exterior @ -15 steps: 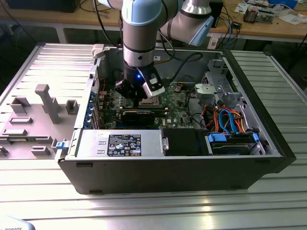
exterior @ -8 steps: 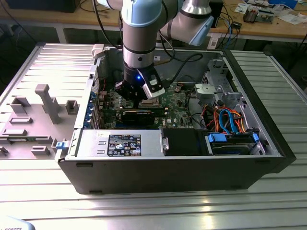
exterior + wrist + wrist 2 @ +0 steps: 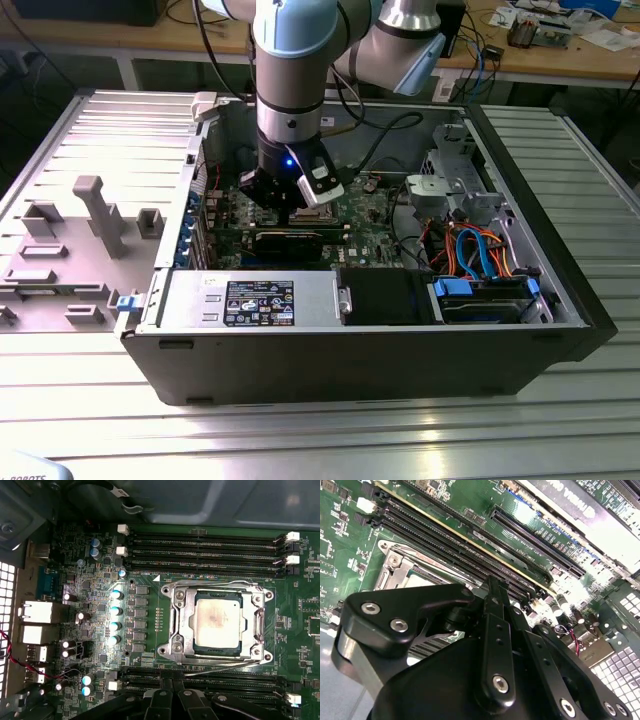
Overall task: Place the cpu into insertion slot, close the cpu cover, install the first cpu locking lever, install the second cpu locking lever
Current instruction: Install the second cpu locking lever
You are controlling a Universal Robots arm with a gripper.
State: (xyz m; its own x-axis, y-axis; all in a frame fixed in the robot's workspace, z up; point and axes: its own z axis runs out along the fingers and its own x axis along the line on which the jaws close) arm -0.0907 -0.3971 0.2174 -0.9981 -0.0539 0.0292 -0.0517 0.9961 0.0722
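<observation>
Chip [image 3: 219,621] sits in its socket [image 3: 175,625] on the green board, cover [image 3: 257,622] down around it | your pincer [image 3: 172,702] hangs just beside the socket, past the memory slots [image 3: 200,682] | it stands shut, can't tell any hold | no print read.

An open computer case [image 3: 360,350] lies on its side on a ribbed metal table [image 3: 300,440]. The robot arm [image 3: 290,70] reaches down into the case, and its gripper [image 3: 290,205] hangs just above the green motherboard [image 3: 370,225]. Beside it lies a long black expansion card [image 3: 290,240]. Orange and blue cables [image 3: 475,250] sit toward the exterior view's right.
</observation>
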